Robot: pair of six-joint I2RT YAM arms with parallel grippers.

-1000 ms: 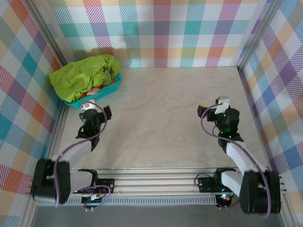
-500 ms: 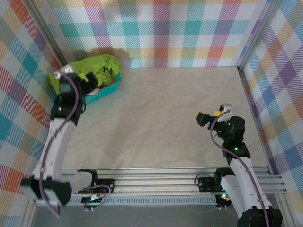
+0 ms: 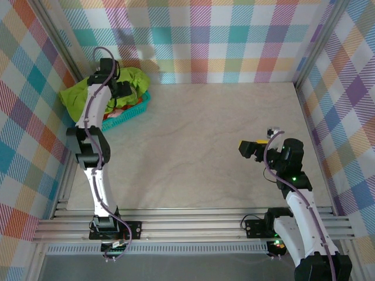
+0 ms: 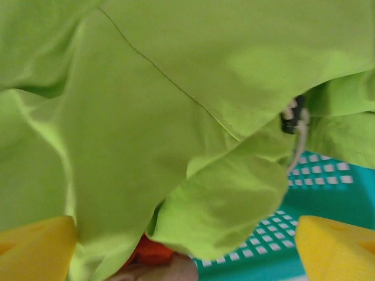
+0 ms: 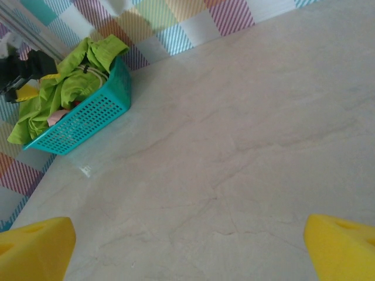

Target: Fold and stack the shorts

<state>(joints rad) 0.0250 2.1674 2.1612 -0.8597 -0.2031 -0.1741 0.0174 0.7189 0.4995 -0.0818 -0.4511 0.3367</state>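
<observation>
Where the pale, stone-veined tabletop spreads smooth, the right fingers, blunt yellow wedges, stand wide apart holding nothing. In the far left corner the left fingers gape, also ungripping, close over the teal plastic mesh basket, where crumpled, soft lime green shorts cover a sliver of orange shorts.
</observation>
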